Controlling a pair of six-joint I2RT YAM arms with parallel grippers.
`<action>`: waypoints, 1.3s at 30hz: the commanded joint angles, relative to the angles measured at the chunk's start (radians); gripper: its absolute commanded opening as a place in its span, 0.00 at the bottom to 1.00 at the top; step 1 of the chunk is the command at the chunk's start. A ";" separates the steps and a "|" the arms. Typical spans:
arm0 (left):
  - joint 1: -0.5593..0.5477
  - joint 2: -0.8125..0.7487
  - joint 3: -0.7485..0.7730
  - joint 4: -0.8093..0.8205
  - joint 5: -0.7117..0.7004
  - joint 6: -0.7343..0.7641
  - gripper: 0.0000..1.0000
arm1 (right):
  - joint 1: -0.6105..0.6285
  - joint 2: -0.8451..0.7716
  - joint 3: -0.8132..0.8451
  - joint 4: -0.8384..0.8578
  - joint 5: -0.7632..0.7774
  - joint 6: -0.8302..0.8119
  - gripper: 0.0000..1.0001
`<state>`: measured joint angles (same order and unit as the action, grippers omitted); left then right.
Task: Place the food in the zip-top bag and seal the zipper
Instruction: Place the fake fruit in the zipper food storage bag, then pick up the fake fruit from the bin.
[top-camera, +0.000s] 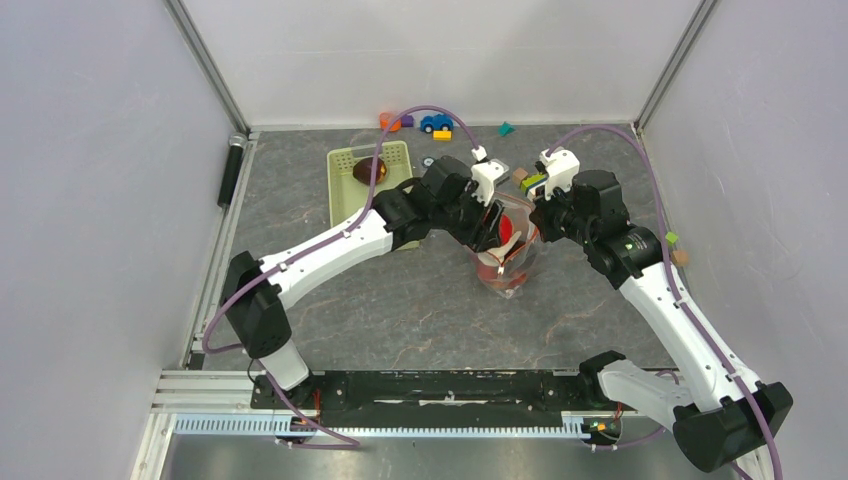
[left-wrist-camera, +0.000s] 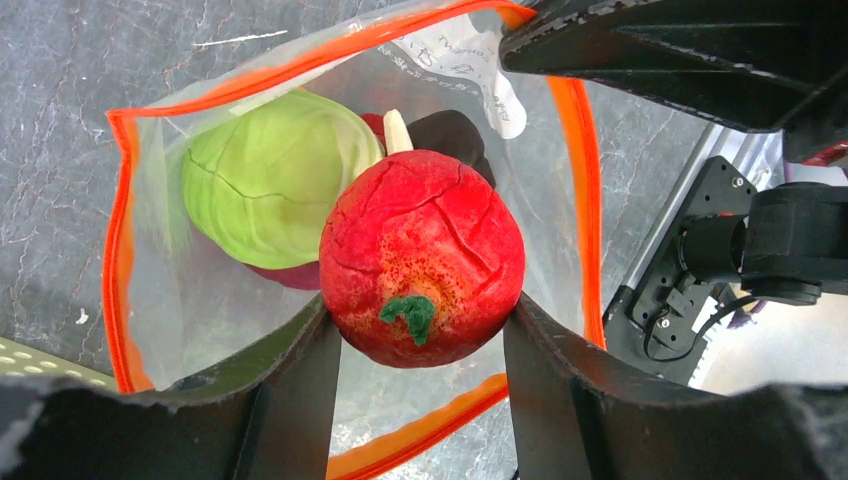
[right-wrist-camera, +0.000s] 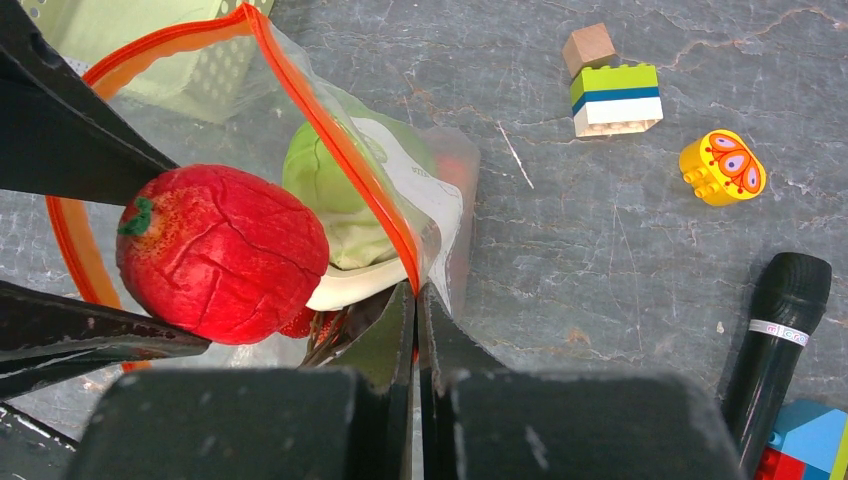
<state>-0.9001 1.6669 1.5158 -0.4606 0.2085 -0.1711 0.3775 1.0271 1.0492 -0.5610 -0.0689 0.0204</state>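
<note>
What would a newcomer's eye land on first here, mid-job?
The red peach-like fruit, clamped in the left gripper directly above the open zip-top bag. Next comes the green cabbage lying inside the bag, and the right gripper pinching the bag's orange-edged mouth.

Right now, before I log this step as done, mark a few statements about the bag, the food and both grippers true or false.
1. The left gripper holds the red fruit over the open mouth of the bag. True.
2. The right gripper is open and clear of the bag. False: it is shut, pinching the bag's rim.
3. The cabbage lies inside the bag. True.
4. The zipper is sealed. False: the mouth gapes wide open.
</note>
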 joint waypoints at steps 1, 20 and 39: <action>-0.006 0.009 0.055 -0.013 -0.020 0.038 0.66 | -0.005 -0.019 0.004 0.036 -0.006 -0.005 0.00; -0.006 -0.036 0.095 -0.004 -0.020 0.047 1.00 | -0.003 -0.033 -0.006 0.038 0.008 -0.007 0.00; 0.167 -0.239 -0.037 0.110 -0.481 -0.060 1.00 | -0.003 -0.044 -0.011 0.036 0.018 -0.009 0.00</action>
<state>-0.8127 1.4700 1.5078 -0.3882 -0.2100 -0.1673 0.3775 1.0069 1.0348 -0.5610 -0.0669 0.0200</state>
